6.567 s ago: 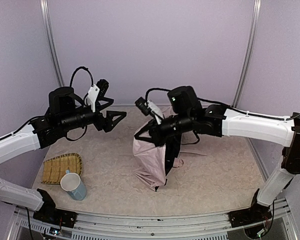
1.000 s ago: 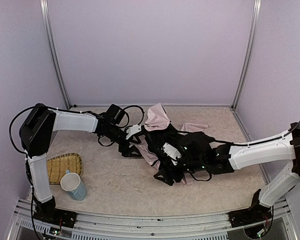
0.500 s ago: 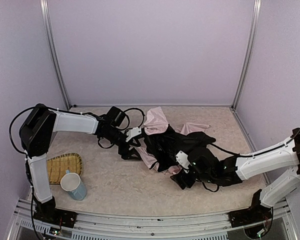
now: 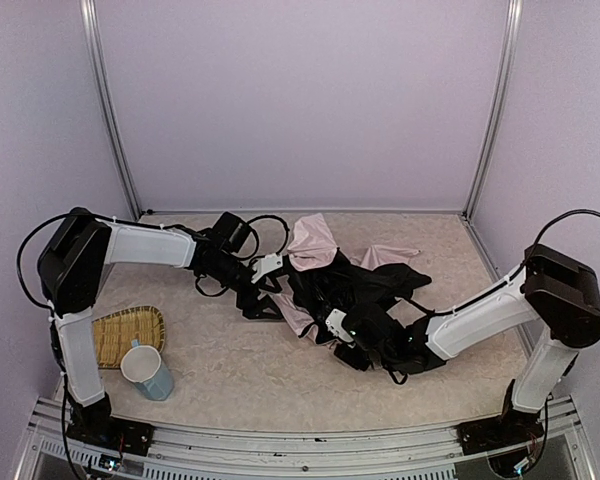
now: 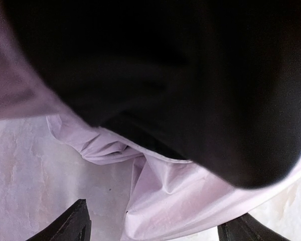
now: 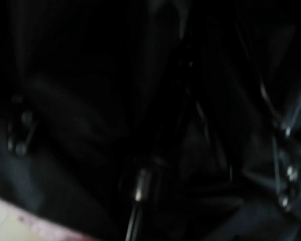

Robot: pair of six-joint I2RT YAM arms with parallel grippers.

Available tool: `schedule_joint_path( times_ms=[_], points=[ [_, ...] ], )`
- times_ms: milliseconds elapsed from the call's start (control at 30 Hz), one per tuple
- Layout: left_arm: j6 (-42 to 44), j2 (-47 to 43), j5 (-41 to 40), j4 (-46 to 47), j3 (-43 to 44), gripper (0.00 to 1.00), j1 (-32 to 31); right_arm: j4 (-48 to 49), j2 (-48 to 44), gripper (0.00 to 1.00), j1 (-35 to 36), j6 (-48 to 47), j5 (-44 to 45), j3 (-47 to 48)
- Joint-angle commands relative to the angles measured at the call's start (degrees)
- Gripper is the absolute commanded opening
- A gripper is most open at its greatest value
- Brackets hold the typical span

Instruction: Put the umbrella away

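Flanking umbrella (image 4: 365,280) left and right | left gripper (image 4: 265,298): splayed wide, pink hem (image 5: 158,201) ahead | right gripper (image 4: 348,340): nearer shaft (image 6: 139,185), closure unclear

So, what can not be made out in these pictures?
Right gripper: open or shut unclear; top view, buried in folds of the umbrella; right wrist view dark, blurred.
Its handle: seen in no view.
Left gripper: only fingertips show, left wrist view's edge cuts the rest.

Overhead is evenly bright and sharp; the right wrist view of the umbrella (image 6: 140,100) is dark, blurred.
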Motion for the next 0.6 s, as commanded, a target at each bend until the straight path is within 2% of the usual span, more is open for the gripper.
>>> schedule_joint_path(
  times_ms=[0, 33, 100, 267, 367, 433, 500, 567],
  points=[
    [0.55, -1.30, 0.99, 0.15, -0.37, 0.84, 0.06, 2.31, 3.32, 0.65, 0.61, -3.38, 3.70, 0.72],
    [0.49, -1.22, 1.08, 0.10, -0.27, 0.84, 0.04, 2.61, 3.67, 0.62, 0.59, -3.56, 4.22, 0.94],
    [0.46, -1.20, 1.05, -0.06, -0.17, 0.84, 0.08, 2.84, 3.77, 0.38, 0.58, -3.74, 4.17, 1.17],
    [-0.53, -3.46, 2.49, 0.38, -0.34, 0.84, 0.58, -0.54, 1.53, 0.00, 0.59, -3.03, 4.81, 2.57],
    [-4.95, -8.29, 4.18, 5.29, -1.60, 0.84, 2.00, -3.93, -2.02, 0.00, 0.34, -2.51, 3.42, 4.46],
    [-9.07, -13.26, 5.16, 10.10, -3.24, 0.84, 3.27, -6.88, -5.49, 0.00, -0.96, -1.60, -0.47, 6.25],
    [-11.70, -18.67, 6.26, 15.89, -5.69, 0.85, 4.56, -9.41, -10.01, 0.00, -3.25, -0.70, -8.94, 7.85],
    [-12.99, -24.09, 6.22, 19.70, -8.26, 0.87, 5.08, -10.97, -14.81, 0.00, -6.46, -0.04, -21.92, 8.93]
  ],
)
